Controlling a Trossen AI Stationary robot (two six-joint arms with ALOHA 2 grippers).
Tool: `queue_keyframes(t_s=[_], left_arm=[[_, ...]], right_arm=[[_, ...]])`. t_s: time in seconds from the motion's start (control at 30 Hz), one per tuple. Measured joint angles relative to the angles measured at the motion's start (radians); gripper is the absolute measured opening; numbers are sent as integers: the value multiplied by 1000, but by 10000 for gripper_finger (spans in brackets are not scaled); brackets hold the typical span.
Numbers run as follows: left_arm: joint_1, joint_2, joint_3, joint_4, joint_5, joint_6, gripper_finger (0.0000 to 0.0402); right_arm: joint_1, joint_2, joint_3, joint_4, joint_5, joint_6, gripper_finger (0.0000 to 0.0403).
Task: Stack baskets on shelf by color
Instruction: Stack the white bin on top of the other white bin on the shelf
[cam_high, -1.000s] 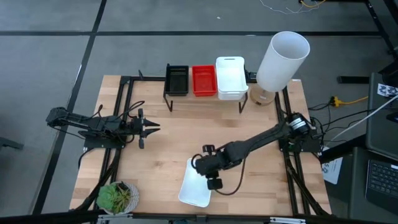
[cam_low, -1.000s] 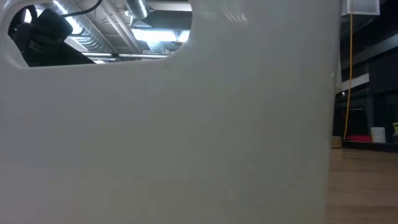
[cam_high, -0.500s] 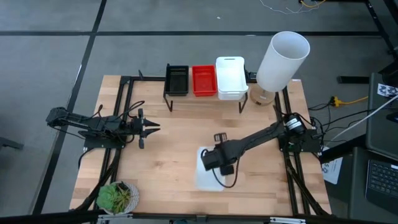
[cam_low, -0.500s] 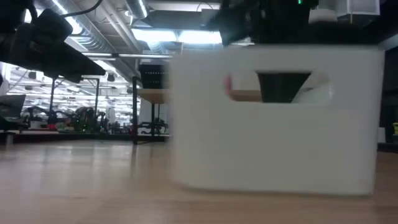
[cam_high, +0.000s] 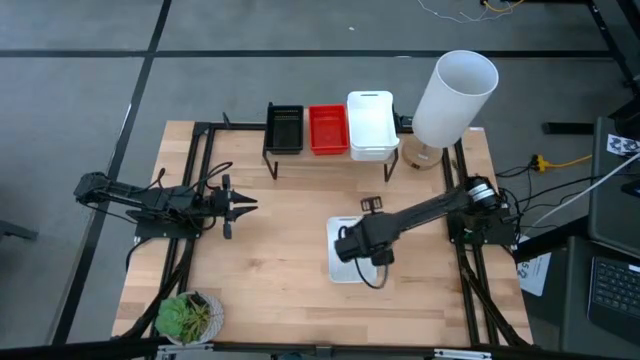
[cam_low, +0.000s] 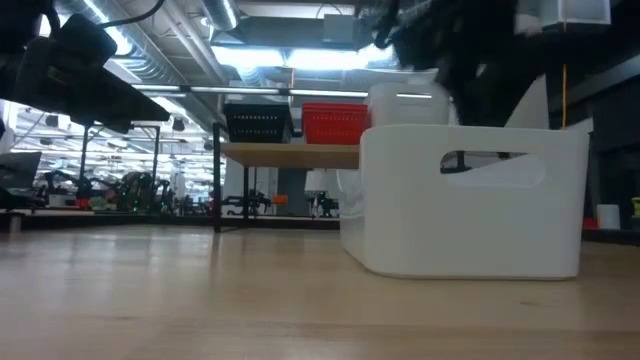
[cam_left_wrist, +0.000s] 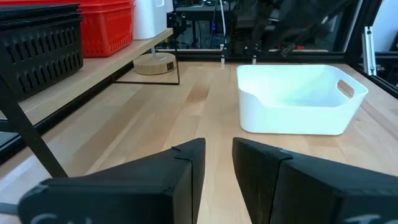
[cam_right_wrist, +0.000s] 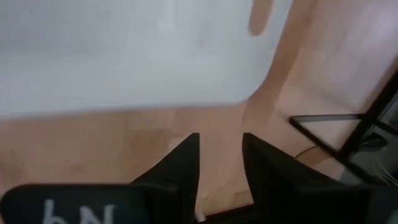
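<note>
The table (cam_high: 270, 260) is pale wood with a fine grain and a smooth, slightly satin finish. The shelf (cam_low: 290, 155) has a plank of the same light wood on thin matt black metal legs. On it sit a black basket (cam_high: 284, 128) and a red basket (cam_high: 327, 129), both of perforated plastic, and a white basket (cam_high: 370, 125) of smooth plastic. Just ahead of the right arm's jaws, a loose white basket (cam_left_wrist: 298, 99) is smooth, faintly glossy plastic. The tall cylinder (cam_high: 455, 98) looks matt white.
</note>
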Motion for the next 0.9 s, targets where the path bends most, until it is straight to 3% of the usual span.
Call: queue_keyframes(t_s=[0.17, 0.27, 0.43, 0.67, 0.77, 0.9], left_arm=[[0, 0, 0, 0, 0, 0, 75], [0, 0, 0, 0, 0, 0, 75], [0, 0, 0, 0, 0, 0, 75], [0, 0, 0, 0, 0, 0, 75], [0, 0, 0, 0, 0, 0, 74], [0, 0, 0, 0, 0, 0, 74]], right_arm=[[86, -127, 0, -17, -39, 173, 122], [145, -174, 0, 118, -39, 238, 122], [197, -158, -35, 362, -46, 138, 122], [132, -113, -155, 508, -84, 30, 122], [110, -110, -184, 478, -131, 26, 122], [105, -111, -187, 272, -130, 61, 122]])
